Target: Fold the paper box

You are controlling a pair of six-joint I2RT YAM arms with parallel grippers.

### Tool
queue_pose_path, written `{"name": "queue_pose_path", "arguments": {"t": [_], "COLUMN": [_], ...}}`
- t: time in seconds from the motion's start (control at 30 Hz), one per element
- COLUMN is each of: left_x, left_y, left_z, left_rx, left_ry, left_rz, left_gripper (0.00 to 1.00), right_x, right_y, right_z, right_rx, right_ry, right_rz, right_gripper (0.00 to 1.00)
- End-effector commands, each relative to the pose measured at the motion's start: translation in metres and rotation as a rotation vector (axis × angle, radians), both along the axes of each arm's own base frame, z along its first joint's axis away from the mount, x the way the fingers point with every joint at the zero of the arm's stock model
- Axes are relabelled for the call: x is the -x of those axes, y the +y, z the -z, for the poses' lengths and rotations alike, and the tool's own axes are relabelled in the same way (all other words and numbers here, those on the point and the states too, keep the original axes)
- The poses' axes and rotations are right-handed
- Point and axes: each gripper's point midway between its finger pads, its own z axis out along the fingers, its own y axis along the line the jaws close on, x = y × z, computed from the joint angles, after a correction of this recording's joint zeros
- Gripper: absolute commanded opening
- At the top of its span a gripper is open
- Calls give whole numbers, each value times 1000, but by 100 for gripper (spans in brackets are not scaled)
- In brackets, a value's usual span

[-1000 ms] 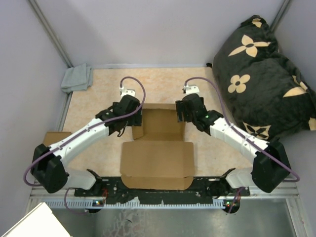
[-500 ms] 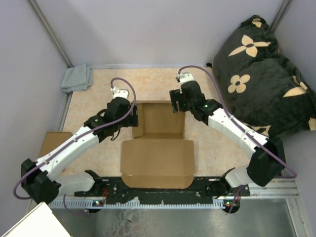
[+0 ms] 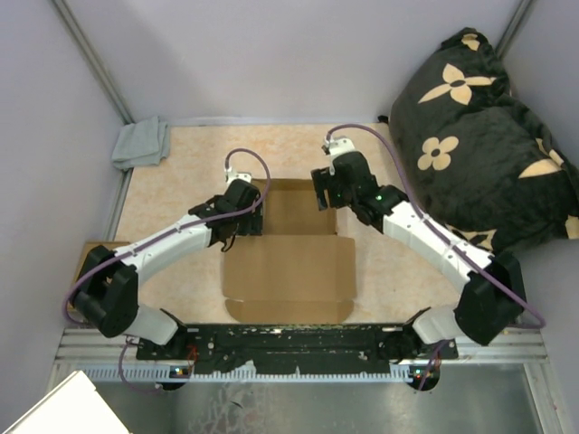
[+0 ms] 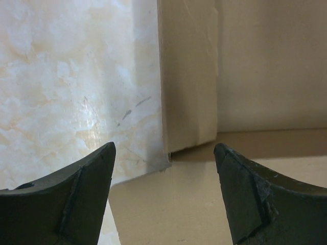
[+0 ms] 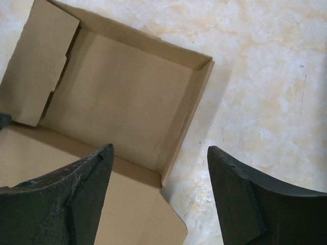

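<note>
The paper box [image 3: 291, 271] lies in the middle of the table, its shallow tray on the far side and its lid panel flat on the near side. My left gripper [image 3: 249, 217] hovers open over the tray's left wall [image 4: 188, 81], close above where that wall meets the lid panel [image 4: 168, 204]; the left gripper [image 4: 163, 150] holds nothing. My right gripper [image 3: 326, 201] hangs open higher up over the tray's right wall [image 5: 185, 120]. The right gripper [image 5: 159, 150] is empty, and the tray floor [image 5: 117, 102] and a left side flap [image 5: 38, 66] show beyond it.
A grey cloth [image 3: 142, 143] lies at the far left corner. A big black cushion with beige flowers [image 3: 479, 136] fills the right side. A smaller brown cardboard piece [image 3: 90, 251] sits at the left edge. A black rail [image 3: 289, 339] runs along the near edge.
The left gripper has come down, close over the tray's left wall. The right gripper moved a little toward the far side. The whole box has slid slightly away from the arm bases.
</note>
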Motion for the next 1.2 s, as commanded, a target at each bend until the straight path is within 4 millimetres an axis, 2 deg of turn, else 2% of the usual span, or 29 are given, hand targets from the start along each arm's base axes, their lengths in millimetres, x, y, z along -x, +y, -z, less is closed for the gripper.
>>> {"name": "queue_pose_path", "arguments": {"t": [0.0,0.07,0.13,0.23,0.33,0.4,0.53,0.63,0.77,0.9,0.97,1.03,1.17], "left_x": [-40,-56,-72,-90,-100,-100,-95,-93,-88,-85,-84,-83,-83], "left_y": [-10,-8,-9,-11,-18,-21,-20,-16,-4,5,9,16,27], "left_z": [-26,-29,-24,-7,9,19,26,23,31,41,45,46,35], "left_rx": [101,116,117,87,96,108,112,95,15,-69,-128,-213,-420], "left_ry": [-102,-108,-90,-32,29,58,82,81,112,140,147,146,96], "left_rz": [-40,-48,-45,-41,-24,-15,-10,-7,-19,-29,-46,-74,-126], "left_gripper": [83,81,77,73,62,55,51,47,40,20,2,0,0], "right_x": [10,15,20,23,24,25,27,27,27,26,27,27,28], "right_y": [-7,-7,-7,-6,-5,-5,-7,-6,-5,-4,-3,-3,0], "right_z": [-18,-15,-11,-8,-5,-4,-1,1,4,8,11,12,15], "right_rx": [-78,-106,-119,-128,-128,-127,-121,-123,-127,-126,-126,-129,-138], "right_ry": [-67,-70,-65,-57,-52,-51,-52,-49,-43,-35,-27,-23,-13], "right_rz": [21,22,14,4,-7,-10,-10,-13,-13,-15,-15,-16,-21], "right_gripper": [74,74,73,73,73,73,73,73,73,73,73,73,73]}}
